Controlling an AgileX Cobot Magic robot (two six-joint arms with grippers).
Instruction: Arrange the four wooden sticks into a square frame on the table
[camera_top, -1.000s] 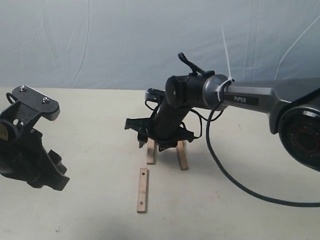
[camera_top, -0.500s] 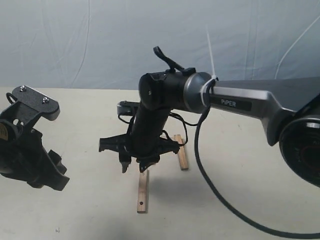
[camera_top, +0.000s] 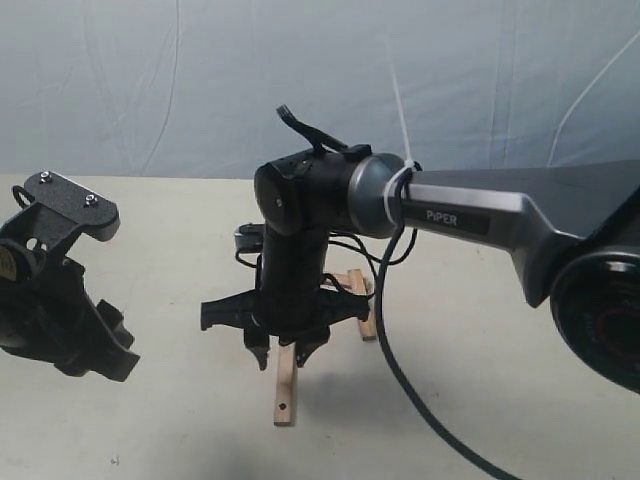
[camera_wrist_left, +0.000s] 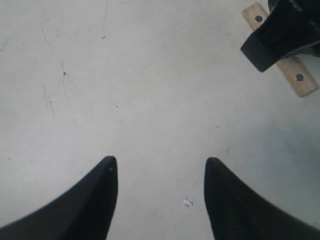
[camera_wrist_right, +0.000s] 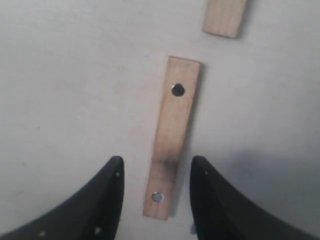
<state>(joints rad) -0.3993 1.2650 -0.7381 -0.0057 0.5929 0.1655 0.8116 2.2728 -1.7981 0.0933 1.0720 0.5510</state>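
— Where's the right pincer?

— I've got my right pincer (camera_top: 283, 358) pointing down at the table (camera_wrist_right: 60, 75), fingers (camera_wrist_right: 102, 210) apart, one on each side of a stick (camera_wrist_right: 172, 135). Pale table shows between each finger and the wood, so nothing is clamped. The stick lies flat. Its end with the metal dot sits between the fingers, and its holed end reaches out beyond the tips.

— Any other wood near it?

— Just beyond the holed end a stick end (camera_wrist_right: 225, 17) shows, cut off by the frame edge, so I can't judge how it lies. From the exterior camera a far stick (camera_top: 365, 315) pokes out behind the pincer, whose body hides part of it. I can't tell whether those two are one piece. The pincer also blocks my sight of the table directly behind it.

— And the left side?

— My left pincer (camera_wrist_left: 161, 162) hangs well apart from the sticks, fingers apart over bare table, holding nothing. Far beyond its tips, at the frame corner, lies a slat (camera_wrist_left: 300, 80) with two dark dots. A black block (camera_wrist_left: 280, 35), itself cut off, covers its middle. Which stick that is I can't tell.
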